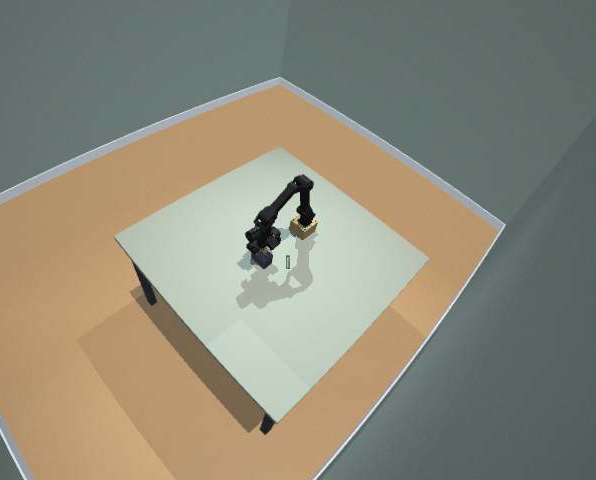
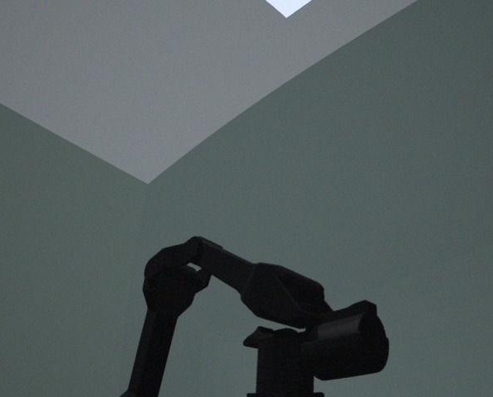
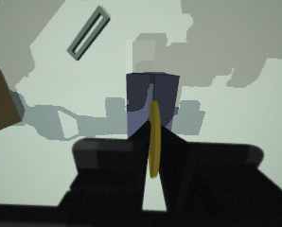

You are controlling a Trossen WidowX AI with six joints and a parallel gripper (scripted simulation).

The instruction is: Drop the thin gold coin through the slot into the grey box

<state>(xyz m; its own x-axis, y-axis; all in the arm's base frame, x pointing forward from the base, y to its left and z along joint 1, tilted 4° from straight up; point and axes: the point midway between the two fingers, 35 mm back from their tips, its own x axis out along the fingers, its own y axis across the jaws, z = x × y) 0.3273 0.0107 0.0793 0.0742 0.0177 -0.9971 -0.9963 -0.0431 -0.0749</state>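
Observation:
My gripper (image 1: 264,246) (image 3: 150,125) is shut on the gold coin (image 1: 265,250) (image 3: 154,147), which stands edge-on between the fingertips. They are over the near part of the dark grey-blue box (image 1: 262,259) (image 3: 137,90). In the wrist view the coin's far end overlaps the line of the narrow lid slot; the slot's far part shows beyond it. Whether the coin's lower edge is above or in the slot cannot be told; fingers and coin hide the near part of the lid. The dark-green holder (image 1: 288,255) (image 3: 85,29) is empty. The exterior view shows only the upper arm.
The arm's tan base block (image 1: 302,231) (image 3: 1,101) stands behind the box in the top view and at the left edge of the wrist view. The holder lies to the right of the box in the top view. Arm shadows fall across the pale table (image 1: 339,289).

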